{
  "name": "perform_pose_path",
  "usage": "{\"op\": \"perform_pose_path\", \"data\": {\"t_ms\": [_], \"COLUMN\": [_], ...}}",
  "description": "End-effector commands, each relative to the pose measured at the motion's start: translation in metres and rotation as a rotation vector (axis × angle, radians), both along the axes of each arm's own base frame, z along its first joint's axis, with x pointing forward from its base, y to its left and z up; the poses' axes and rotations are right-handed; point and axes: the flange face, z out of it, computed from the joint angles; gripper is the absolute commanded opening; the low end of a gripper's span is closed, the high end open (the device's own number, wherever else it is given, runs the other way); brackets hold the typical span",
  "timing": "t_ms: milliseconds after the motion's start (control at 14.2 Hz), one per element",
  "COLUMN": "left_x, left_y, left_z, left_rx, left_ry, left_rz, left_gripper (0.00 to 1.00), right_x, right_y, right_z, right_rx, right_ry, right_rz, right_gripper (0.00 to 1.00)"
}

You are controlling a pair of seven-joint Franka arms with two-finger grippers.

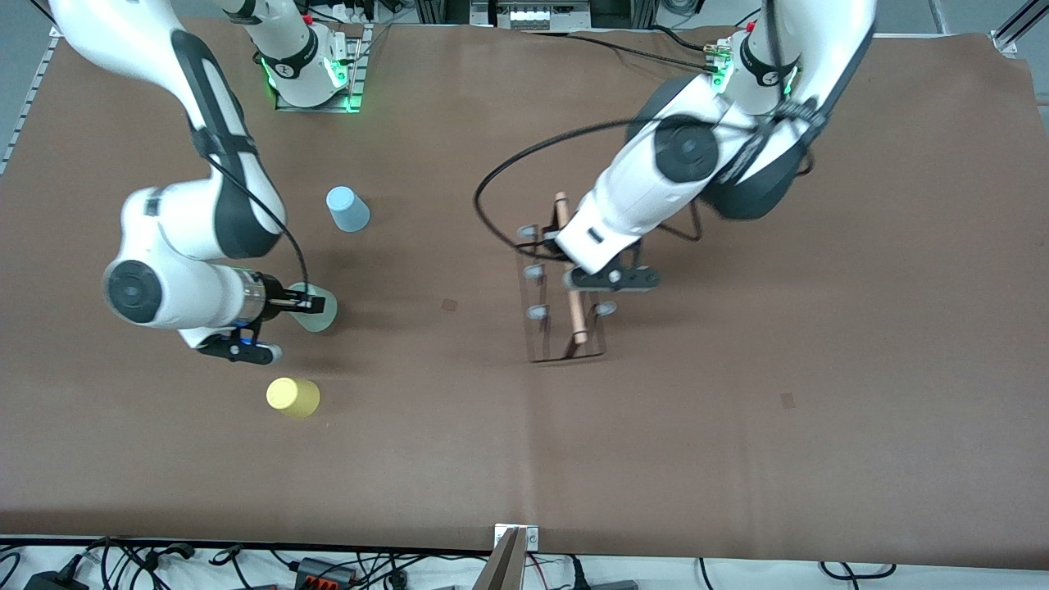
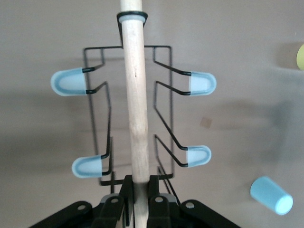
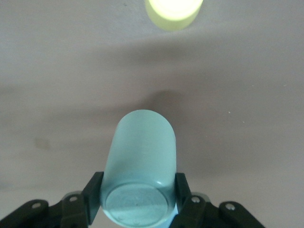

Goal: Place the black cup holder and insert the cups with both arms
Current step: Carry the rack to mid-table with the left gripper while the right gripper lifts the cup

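Rack not yet placed, held in the air by left gripper at centre-right of front frame; no cup on any peg yet, so all three insertions left. First pickup apparently underway.

Black cup holder [image 1: 565, 287]: hangs from left gripper by its wooden rod [image 1: 571, 270]. Long axis = rod, running roughly top-to-bottom in front frame, slightly tilted, upper end toward robot bases, lower end toward camera. Pegs [image 2: 202, 83] stick out sideways off both sides of rod, tips angled upward; four visible in left wrist view, all bare.

Left gripper [image 1: 583, 270]: over rack, pressed together on the rod near its upper end; left wrist view shows fingers [image 2: 127, 190] pinching rod [image 2: 137, 118] at bottom centre of frame. Carrying rack.

Right gripper [image 1: 310, 306]: at left-centre of front frame, clamped on grey-green cup [image 1: 318, 308]. Right wrist view: fingers [image 3: 94, 194] squeezing cup [image 3: 140, 161] on both sides near its closed base, cup inverted, base up. Cannot tell if lifted or resting on table.

Light blue cup [image 1: 348, 210]: upper left-centre of front frame, on table, inverted, untouched. Yellow cup [image 1: 292, 397]: lower left, on table, also inverted, untouched.

Remaining, by judgement: place rack, carry grey-green cup to rack, drop over a peg, repeat for blue and yellow.
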Motion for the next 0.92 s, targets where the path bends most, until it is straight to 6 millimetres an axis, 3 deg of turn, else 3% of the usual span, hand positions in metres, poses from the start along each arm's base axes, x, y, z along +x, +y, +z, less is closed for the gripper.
{"op": "perform_pose_path", "data": {"t_ms": [0,141,423,564,846], "left_x": [0.002,-0.009,-0.019,-0.021,-0.014], "left_y": [-0.044,-0.062,-0.075,-0.076,-0.069], "left_z": [-0.019,-0.039,-0.047,-0.052,-0.067], "left_rx": [-0.006,0.013,0.019,0.025,0.054], "left_ry": [-0.043,-0.043,-0.041,-0.037,-0.034], "left_rz": [0.051,0.045,0.022,0.017,0.035], "left_gripper": [0.0,0.0,0.0,0.0,0.12], "right_x": [0.005,-0.002,-0.018,-0.021,-0.026], "right_y": [0.015,0.037,0.083,0.091,0.09], "right_z": [0.024,0.03,0.039,0.038,0.03], "right_rx": [0.019,0.017,0.016,0.009,-0.015], "right_ry": [0.002,0.015,0.012,0.019,0.06], "right_rz": [0.036,0.065,0.126,0.12,0.062], "right_gripper": [0.23,0.23,0.23,0.23,0.23]}}
